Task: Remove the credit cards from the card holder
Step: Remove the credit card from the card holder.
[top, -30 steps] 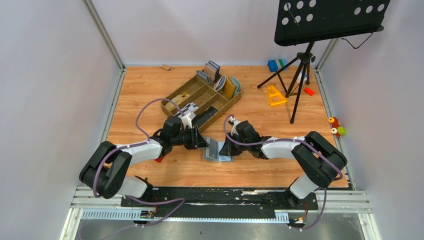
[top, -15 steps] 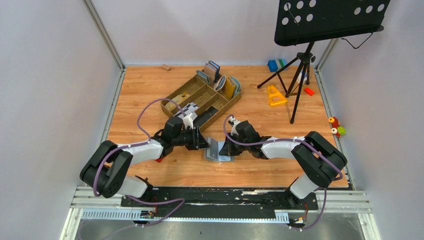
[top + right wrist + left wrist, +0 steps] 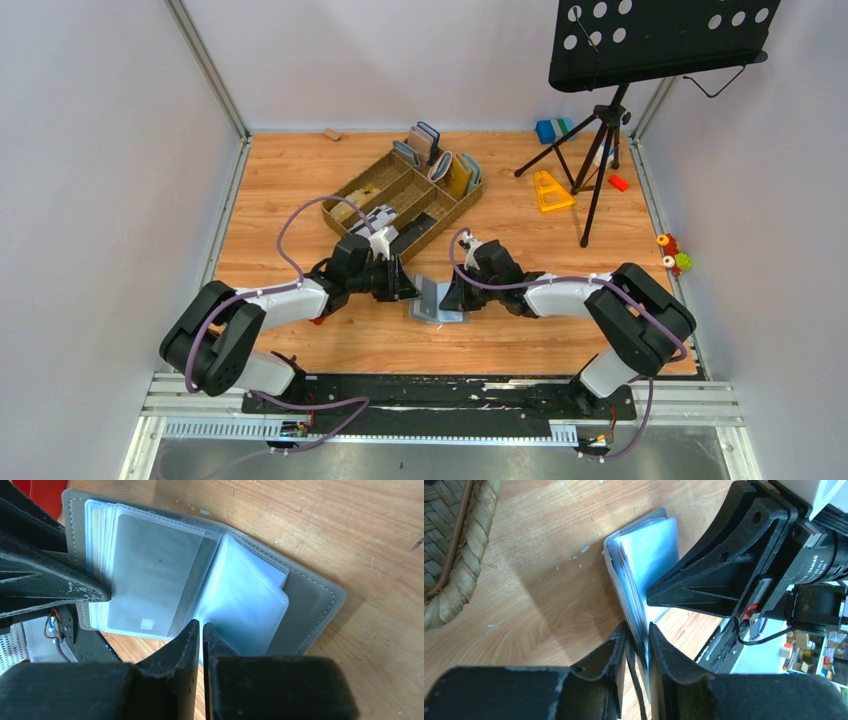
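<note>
The grey card holder (image 3: 437, 301) lies open on the wooden table between my two grippers. Its left flap, with a stack of light blue plastic sleeves (image 3: 649, 550), stands raised. My left gripper (image 3: 409, 289) is still part open around the lower edge of that flap and stack (image 3: 637, 630). In the right wrist view the grey cover (image 3: 310, 610) lies flat, and a pale card (image 3: 150, 585) shows through a clear sleeve. My right gripper (image 3: 449, 297) has its jaws almost touching, tips (image 3: 201, 625) at the crease between two sleeves. I see nothing gripped between them.
A brown compartment tray (image 3: 405, 200) sits just behind the grippers, with upright wallets (image 3: 440, 160) at its far end. A music stand's tripod (image 3: 598, 140), a yellow triangular piece (image 3: 550, 192), a blue block (image 3: 548, 130) and a small red piece (image 3: 618, 183) stand at the back right.
My left gripper has edged toward the card holder and narrowed on its raised flap. The right gripper's jaws have parted by a hair; that arm has barely moved.
</note>
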